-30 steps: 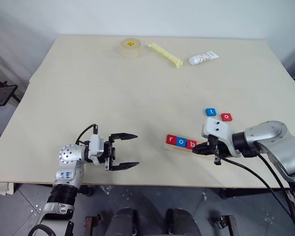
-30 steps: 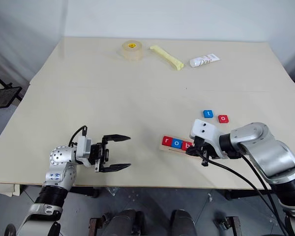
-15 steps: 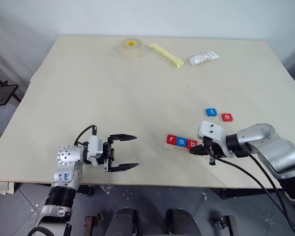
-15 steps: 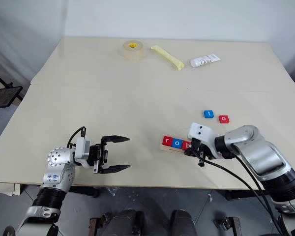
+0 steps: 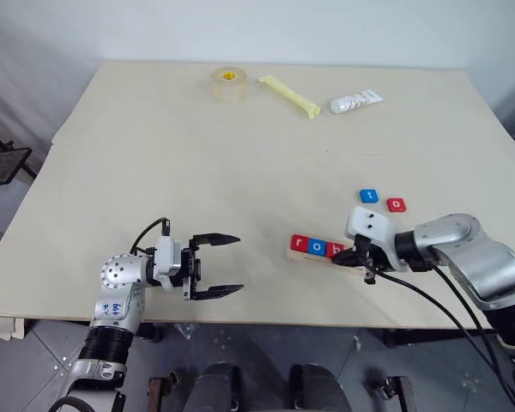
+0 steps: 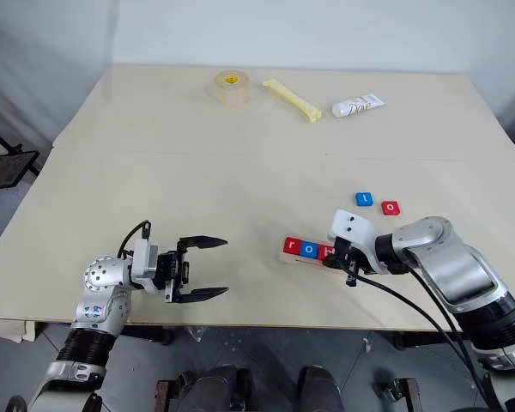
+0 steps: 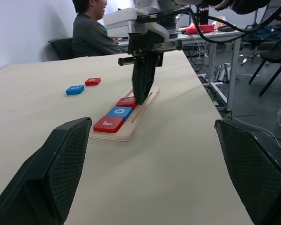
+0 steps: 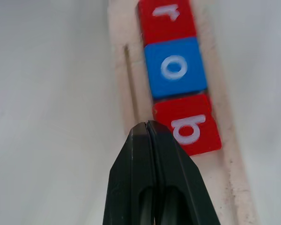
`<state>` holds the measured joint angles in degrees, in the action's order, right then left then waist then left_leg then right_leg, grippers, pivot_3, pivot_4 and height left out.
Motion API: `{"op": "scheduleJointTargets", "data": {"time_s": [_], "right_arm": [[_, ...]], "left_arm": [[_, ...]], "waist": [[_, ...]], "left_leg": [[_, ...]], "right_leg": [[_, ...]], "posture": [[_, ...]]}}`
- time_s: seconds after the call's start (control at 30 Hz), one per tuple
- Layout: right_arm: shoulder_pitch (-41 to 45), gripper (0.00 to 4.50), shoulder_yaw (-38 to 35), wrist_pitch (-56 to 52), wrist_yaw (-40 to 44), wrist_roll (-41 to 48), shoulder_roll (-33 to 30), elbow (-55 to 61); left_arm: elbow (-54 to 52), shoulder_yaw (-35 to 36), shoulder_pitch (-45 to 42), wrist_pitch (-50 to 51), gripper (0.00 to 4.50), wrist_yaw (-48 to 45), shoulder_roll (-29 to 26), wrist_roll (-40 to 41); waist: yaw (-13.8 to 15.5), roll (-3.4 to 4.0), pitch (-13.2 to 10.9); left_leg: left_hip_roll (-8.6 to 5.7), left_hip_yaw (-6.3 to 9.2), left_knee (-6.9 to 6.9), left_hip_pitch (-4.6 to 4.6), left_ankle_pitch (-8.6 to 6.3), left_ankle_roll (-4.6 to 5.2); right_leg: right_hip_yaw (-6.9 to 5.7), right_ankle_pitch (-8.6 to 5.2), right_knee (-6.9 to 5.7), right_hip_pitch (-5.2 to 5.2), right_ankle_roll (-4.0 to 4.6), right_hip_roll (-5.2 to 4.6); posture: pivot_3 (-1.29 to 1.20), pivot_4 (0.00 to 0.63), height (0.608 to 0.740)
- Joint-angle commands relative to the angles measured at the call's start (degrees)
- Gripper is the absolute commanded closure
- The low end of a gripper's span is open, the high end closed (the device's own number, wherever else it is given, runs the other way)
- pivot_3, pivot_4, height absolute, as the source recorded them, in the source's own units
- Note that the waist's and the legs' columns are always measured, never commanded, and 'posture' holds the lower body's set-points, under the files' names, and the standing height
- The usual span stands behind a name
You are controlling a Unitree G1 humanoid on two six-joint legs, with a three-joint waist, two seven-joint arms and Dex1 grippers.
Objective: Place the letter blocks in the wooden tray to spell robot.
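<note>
Long narrow pale wooden tray (image 5: 326, 255) lying near the front edge of the pale tabletop (image 5: 240, 163), right of centre; three flat square letter tiles set in it in a row: red "r" tile (image 8: 167, 19) at the left end, blue "o" tile (image 8: 175, 67) touching it, red "b" tile (image 8: 187, 123) next; rest of tray to the right bare. Blue "t" tile (image 5: 368, 196) and red "o" tile (image 5: 396, 204) loose on the table just beyond the tray, side by side, slightly apart. Right gripper (image 8: 149, 129) with black fingers pressed together, holding nothing, tip down at the tray groove just beside the "b" tile; contact with tile cannot be told. Left gripper (image 5: 227, 264) well to the left near the front edge, pointing right, fingers spread wide, empty. At the far side of the table: clear tape roll with yellow core (image 5: 228, 83), pale yellow stick (image 5: 289, 95), white tube (image 5: 355, 101), left to right. Seated person in dark top (image 7: 90, 33) beyond the table in left wrist view.
</note>
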<state>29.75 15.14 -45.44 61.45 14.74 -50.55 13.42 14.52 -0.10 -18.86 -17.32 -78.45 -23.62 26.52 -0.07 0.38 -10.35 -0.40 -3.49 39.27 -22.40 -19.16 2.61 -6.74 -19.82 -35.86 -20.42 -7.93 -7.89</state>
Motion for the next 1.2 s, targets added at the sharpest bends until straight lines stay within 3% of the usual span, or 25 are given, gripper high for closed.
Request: {"op": "scheduleJointTargets", "data": {"time_s": [0.03,0.33,0.53,0.87,1.2], "right_arm": [[0.3,4.48,-1.9,-0.4,-0.6,0.6,-0.2,2.3],[-3.0,4.48,-7.4,-2.2,2.6,5.1,-5.5,7.3],[-4.9,4.48,-9.0,1.5,0.4,1.9,-8.1,2.0],[-4.6,4.48,-6.8,9.1,-0.8,-3.6,-6.6,-9.9],[-4.2,4.48,-7.2,9.2,-0.6,-4.5,-5.5,-10.0]], "left_arm": [[-0.7,-0.1,-0.5,-0.3,0.0,0.1,0.0,-0.1],[-1.0,-0.1,-0.3,-0.3,0.0,0.1,-0.3,0.1],[-1.0,-0.2,-0.3,-0.2,0.0,-0.3,-0.5,0.2],[0.1,-0.2,-1.1,-0.3,0.0,-0.8,-0.3,0.2],[0.1,0.1,-1.0,-0.5,0.0,-0.6,-0.5,0.0]], "waist": [[0.1,0.0,0.0],[0.1,0.0,0.0],[0.1,-0.01,0.0],[0.0,-0.01,0.0],[0.0,-0.01,0.0]], "left_leg": [[0.0,0.0,0.0,0.0,0.0,0.0],[-0.02,0.01,0.0,-0.01,0.0,0.0],[-0.01,0.01,0.0,0.0,0.0,0.0],[-0.01,-0.03,-0.01,0.0,0.0,0.0],[0.0,-0.03,0.0,0.02,0.0,0.0]], "right_leg": [[0.0,0.0,0.0,0.0,0.0,0.0],[0.0,0.0,0.01,0.0,0.0,-0.01],[-0.01,0.0,0.02,0.03,0.0,-0.02],[-0.02,0.0,0.02,0.03,0.0,-0.01],[-0.01,0.0,0.02,0.04,0.0,-0.01]], "posture": [[0.0,0.15,0.74],[0.0,0.15,0.74],[0.0,0.15,0.74],[0.0,0.15,0.74],[0.0,0.15,0.74]]}}
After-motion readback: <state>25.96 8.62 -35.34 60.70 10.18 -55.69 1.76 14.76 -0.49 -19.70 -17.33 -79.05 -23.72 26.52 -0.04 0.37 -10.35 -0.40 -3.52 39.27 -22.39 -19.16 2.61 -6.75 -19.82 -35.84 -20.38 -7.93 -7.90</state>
